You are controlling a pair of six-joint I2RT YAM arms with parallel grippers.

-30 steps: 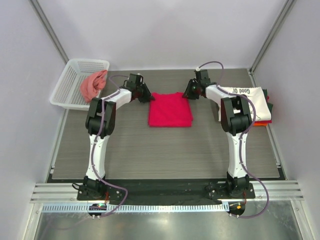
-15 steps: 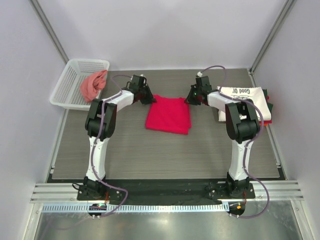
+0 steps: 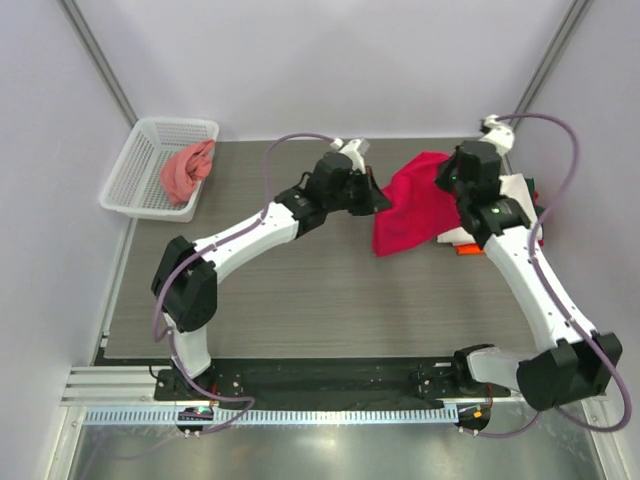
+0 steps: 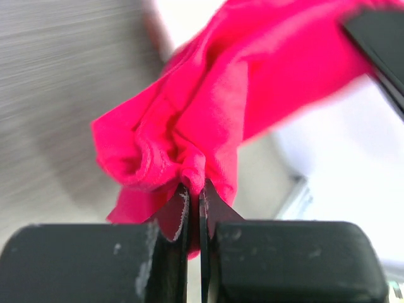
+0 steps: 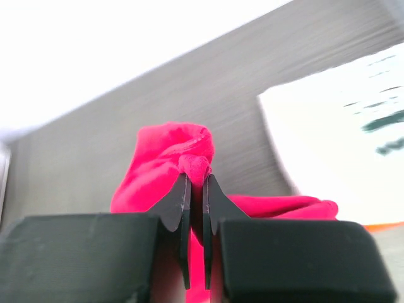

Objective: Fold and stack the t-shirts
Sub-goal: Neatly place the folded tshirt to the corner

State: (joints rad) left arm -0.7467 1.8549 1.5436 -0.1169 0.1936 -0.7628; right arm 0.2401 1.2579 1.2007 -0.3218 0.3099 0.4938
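While both arms reach out over the far right part of the counter [image 3: 300, 290], they hold the big red shirt [image 3: 408, 210] between them. The left tool [image 3: 380, 200] is clamped tight on a bunched bit of the shirt's left side. In the left wrist view its two thin fingers [image 4: 179, 211] are pressed close together, and a fold of red cloth is squeezed in the thin gap. The right tool [image 3: 442, 180] bites the shirt's far right side the same way, with a small lump of red cloth sticking up past its tips. The shirt is not flat. It is crumpled near each tool and sags down between them, with one corner hanging low toward the near side. I cannot tell if that corner touches the counter. The right part of the red shirt covers the left side of a white shirt [image 3: 516, 188], which lies folded by the right edge of the counter. The right wrist view shows dark letters on the white shirt, too blurry to read. A thin strip of an orange shirt [image 3: 468, 250] peeks out from under the white one. Far away, at the far left corner, sits a white basket [image 3: 135, 170]. A pink-red cloth [image 3: 186, 170] lies crumpled inside it, against its right wall.
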